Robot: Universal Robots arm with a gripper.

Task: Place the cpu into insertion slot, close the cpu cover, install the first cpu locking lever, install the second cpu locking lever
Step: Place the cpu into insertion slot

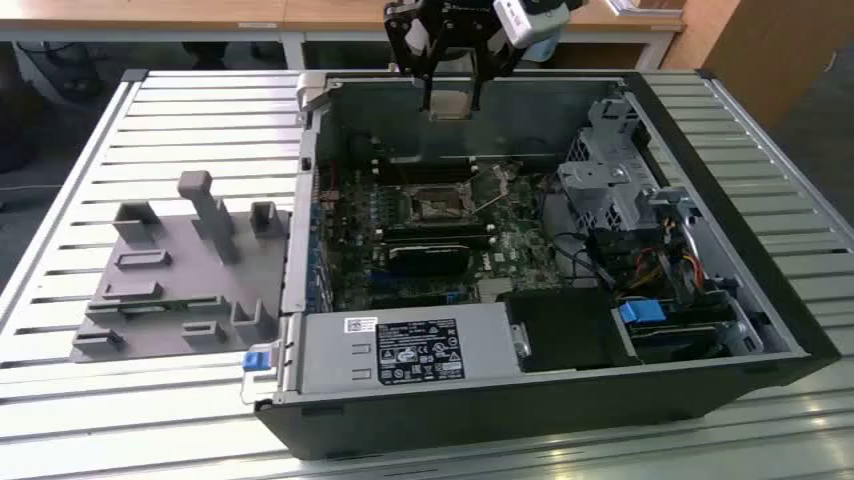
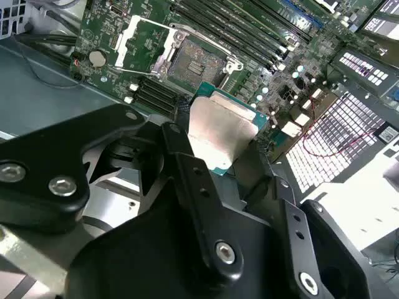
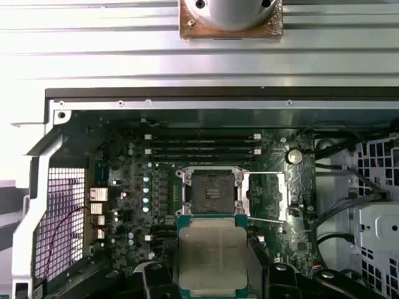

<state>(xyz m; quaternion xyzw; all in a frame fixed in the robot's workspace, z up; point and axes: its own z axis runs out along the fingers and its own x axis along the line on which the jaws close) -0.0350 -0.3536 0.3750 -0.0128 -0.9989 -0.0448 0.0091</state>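
In hand (image 1: 451, 106), cpu (image 3: 212, 255) above insertion slot (image 3: 212, 190)

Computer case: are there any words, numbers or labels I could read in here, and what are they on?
On the grey box, the big label: print too small to read.
The small white sticker beside it: too small to read.
The cpu face: faint marks, unreadable.
None legible.

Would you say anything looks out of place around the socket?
Nothing stands out: the gripper holds the cpu above the board, the insertion slot is bare, and the cpu cover stands open beside it.
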